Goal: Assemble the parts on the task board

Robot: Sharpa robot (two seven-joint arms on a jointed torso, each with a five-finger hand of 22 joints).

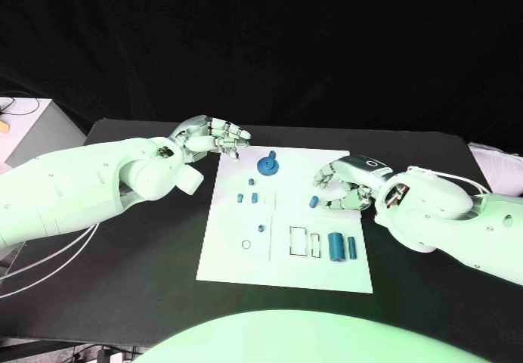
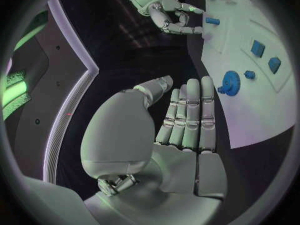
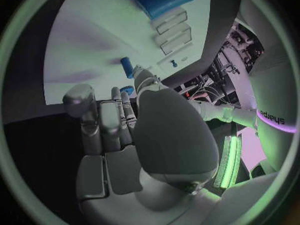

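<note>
Task board (image 1: pixel 234 257): white plate, laid mid-table. Gear part (image 1: pixel 267 165): blue, placed at the board's far end, just beside the left hand (image 1: pixel 212 136), which is kept empty, fingers extended. Small blue part (image 1: pixel 314 202): seated on the board, just beside the right hand (image 1: pixel 347 185); grasp cannot be told.

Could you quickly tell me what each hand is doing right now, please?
Left hand: open, holding nothing, at the task board's far corner.
Right hand: fingers curled beside a small blue part; whether it grips cannot be told.
</note>
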